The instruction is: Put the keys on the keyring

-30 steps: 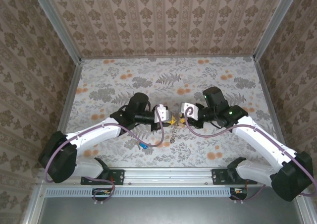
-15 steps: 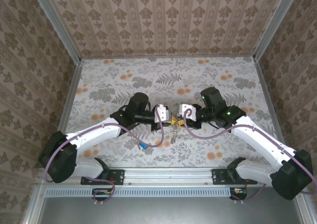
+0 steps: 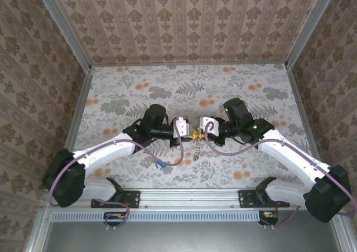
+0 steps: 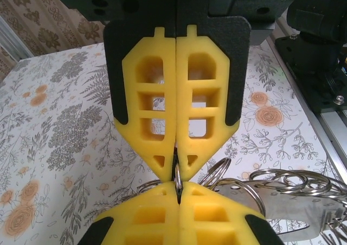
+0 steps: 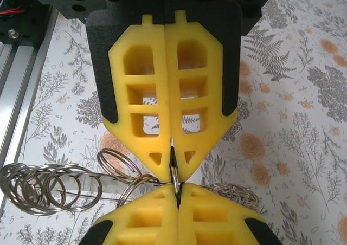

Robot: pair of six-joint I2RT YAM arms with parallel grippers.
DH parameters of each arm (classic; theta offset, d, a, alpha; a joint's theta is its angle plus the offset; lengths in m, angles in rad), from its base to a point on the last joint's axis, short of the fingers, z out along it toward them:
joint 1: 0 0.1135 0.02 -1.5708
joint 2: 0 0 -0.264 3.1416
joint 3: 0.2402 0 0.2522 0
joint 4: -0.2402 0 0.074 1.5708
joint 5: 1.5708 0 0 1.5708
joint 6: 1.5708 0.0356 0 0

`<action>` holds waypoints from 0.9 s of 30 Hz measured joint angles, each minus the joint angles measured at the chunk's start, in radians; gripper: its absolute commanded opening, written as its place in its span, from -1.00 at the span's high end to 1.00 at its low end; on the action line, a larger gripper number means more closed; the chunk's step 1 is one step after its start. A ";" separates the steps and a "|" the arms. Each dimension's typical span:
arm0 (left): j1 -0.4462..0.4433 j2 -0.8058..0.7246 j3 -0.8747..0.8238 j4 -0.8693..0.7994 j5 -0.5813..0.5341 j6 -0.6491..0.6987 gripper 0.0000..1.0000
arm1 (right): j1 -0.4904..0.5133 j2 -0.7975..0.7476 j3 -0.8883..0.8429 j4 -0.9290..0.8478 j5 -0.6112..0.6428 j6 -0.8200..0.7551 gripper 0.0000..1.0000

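My left gripper [image 3: 192,134] and right gripper [image 3: 199,135] meet tip to tip above the middle of the table. Both are shut on the same thin metal ring of the keyring [image 4: 178,175], seen edge-on between the yellow pads [image 5: 174,177]. In the left wrist view my left gripper [image 4: 178,188] is at the bottom and the right one faces it from above. The right wrist view mirrors this, with my right gripper [image 5: 177,189] at the bottom. More linked rings [image 5: 46,185] [image 3: 196,150] and a flat silver piece [image 4: 287,204] hang beside the grip, dangling below the grippers. A small blue-headed key [image 3: 162,164] lies on the table under the left arm's cable.
The floral tabletop [image 3: 184,85] is walled on three sides by patterned panels. A metal rail [image 3: 189,196] with the arm bases runs along the near edge. Purple cables [image 3: 177,151] loop down from both wrists close to the hanging rings.
My right gripper has moved left until its tips touch the left gripper's, and it has shut on the ring. The left gripper has stayed shut in place.
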 measured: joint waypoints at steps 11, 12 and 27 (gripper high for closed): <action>0.011 -0.084 -0.021 -0.010 0.031 -0.015 0.43 | -0.031 -0.058 -0.140 0.195 -0.117 0.142 1.00; 0.014 -0.093 -0.028 -0.004 0.036 -0.019 0.43 | -0.034 -0.063 -0.152 0.226 -0.130 0.164 1.00; 0.076 -0.184 -0.134 0.135 0.039 -0.145 0.36 | -0.039 -0.087 -0.237 0.578 -0.248 0.402 1.00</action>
